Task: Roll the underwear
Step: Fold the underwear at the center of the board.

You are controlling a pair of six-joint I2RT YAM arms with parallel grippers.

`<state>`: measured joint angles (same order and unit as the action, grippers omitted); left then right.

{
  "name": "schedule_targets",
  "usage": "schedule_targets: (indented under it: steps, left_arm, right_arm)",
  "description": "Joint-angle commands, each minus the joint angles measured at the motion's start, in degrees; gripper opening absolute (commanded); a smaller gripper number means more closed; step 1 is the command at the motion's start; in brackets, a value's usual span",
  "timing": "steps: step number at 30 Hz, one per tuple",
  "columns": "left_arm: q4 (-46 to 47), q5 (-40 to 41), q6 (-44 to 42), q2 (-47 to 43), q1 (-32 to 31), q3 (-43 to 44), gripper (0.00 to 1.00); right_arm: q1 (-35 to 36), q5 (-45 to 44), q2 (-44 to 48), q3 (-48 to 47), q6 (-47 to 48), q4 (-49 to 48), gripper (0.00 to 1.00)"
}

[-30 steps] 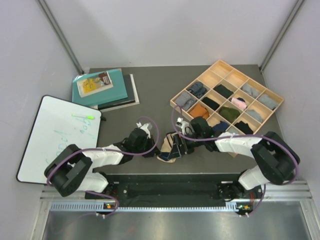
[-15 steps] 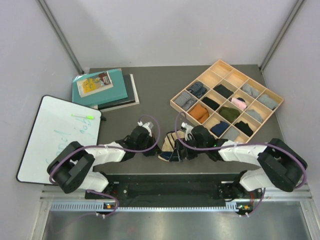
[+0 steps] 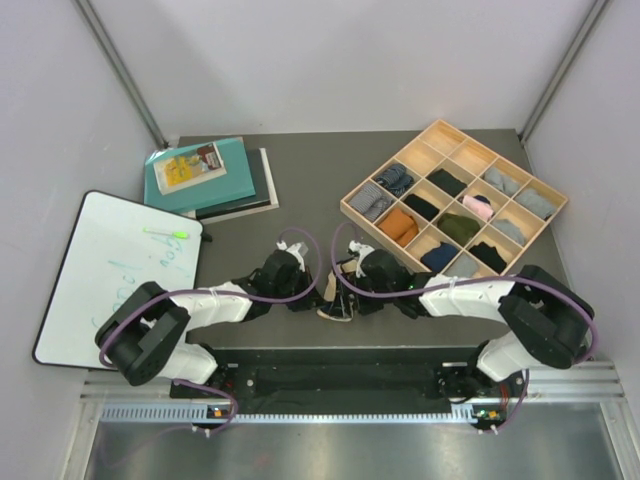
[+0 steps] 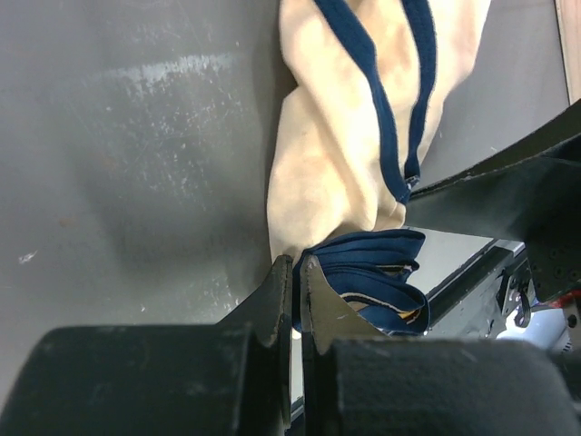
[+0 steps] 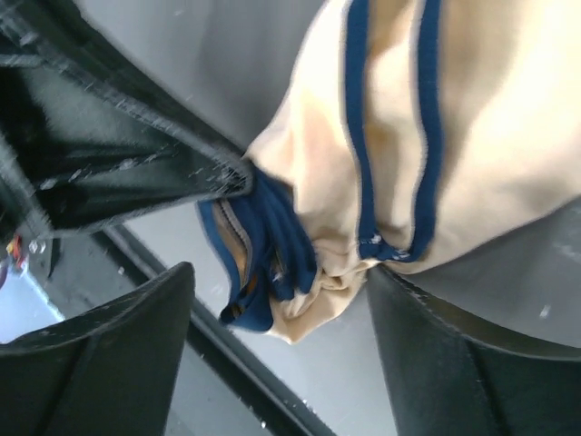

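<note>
Where the underwear lies: bunched on the dark worktop at its near edge, beige with navy edging, between the two claws.
Left claw: fingers pressed together, with the gathered navy band pinched at their tips.
Right claw: jaws wide, one finger on each side of the bundle's folded end; neither clearly touches it.
Wooden tray: close behind the underwear, at the back right, with rolled cloths in its compartments.
Books and whiteboard: far left.
</note>
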<state>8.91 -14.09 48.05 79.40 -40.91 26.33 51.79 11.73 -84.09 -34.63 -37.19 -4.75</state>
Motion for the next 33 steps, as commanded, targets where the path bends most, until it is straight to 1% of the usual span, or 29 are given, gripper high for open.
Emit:
schedule_targets:
  steps: [1,2,4,5,7,8,9,10,11,12,15,16,18,22,26,33]
  left_arm:
    - [0.4,-1.2,-0.7,0.0,0.1,2.1,0.0]
    - [0.5,-1.3,-0.8,0.0,0.0,2.2,0.0]
    - [0.6,-1.6,-0.9,-0.6,0.0,2.4,0.0]
    - [0.5,-1.6,-1.0,-0.8,0.0,2.7,0.0]
    - [0.0,-1.8,-1.7,-2.1,0.0,3.1,0.02]
    - [-1.2,-1.6,-2.1,-2.7,0.0,3.6,0.08]
    - [-2.0,-0.9,-2.9,-3.5,0.1,3.8,0.14]
    - [-2.7,0.0,-3.3,-5.2,0.0,4.0,0.22]
    - [-3.8,0.5,-3.9,-6.2,0.0,4.0,0.31]
    - [-4.2,1.1,-5.0,-7.1,0.0,3.8,0.38]
    - [-4.9,2.6,-6.6,-10.6,0.0,2.5,0.57]
    - [-4.7,2.7,-6.8,-11.5,0.0,2.1,0.59]
    - [-3.9,2.2,-7.6,-12.2,0.0,1.1,0.65]
    - [-2.7,0.8,-8.9,-11.8,0.0,0.0,0.69]
    - [-2.8,0.0,-10.1,-10.2,0.1,-0.3,0.69]
    - [6.1,-5.2,-7.8,-7.3,0.0,-3.6,0.68]
  right_arm:
    - [0.3,-9.2,-4.4,0.3,-0.6,11.3,0.71]
    - [0.3,-9.4,-4.9,0.2,-0.8,11.5,0.61]
    - [0.3,-10.5,-5.9,0.1,-1.7,12.4,0.51]
    - [0.3,-10.8,-6.2,-0.2,-2.1,12.7,0.39]
    - [0.3,-11.3,-7.1,-0.5,-2.7,13.6,0.28]
    - [0.2,-11.5,-7.4,-1.0,-2.8,14.0,0.19]
    - [0.1,-11.3,-7.9,-1.3,-2.9,14.2,0.15]
    - [-0.5,-10.9,-8.4,-1.6,-2.5,14.2,0.12]
    - [-1.0,-10.6,-8.6,-1.7,-2.3,14.4,0.05]
    - [-1.3,-10.0,-8.8,-1.7,-2.1,14.2,0.02]
    - [-3.5,-5.8,-9.2,-1.3,-0.2,12.7,0.0]
    - [-4.7,-2.9,-9.3,-1.3,0.9,12.3,0.0]
    - [-5.5,0.2,-10.0,-1.5,2.2,11.6,0.0]
    - [-6.9,6.0,-11.5,-2.6,4.9,11.8,0.0]
    - [-8.2,9.6,-13.2,-3.2,6.3,11.4,0.0]
    - [-8.4,13.1,-15.4,-4.9,7.7,11.9,0.0]
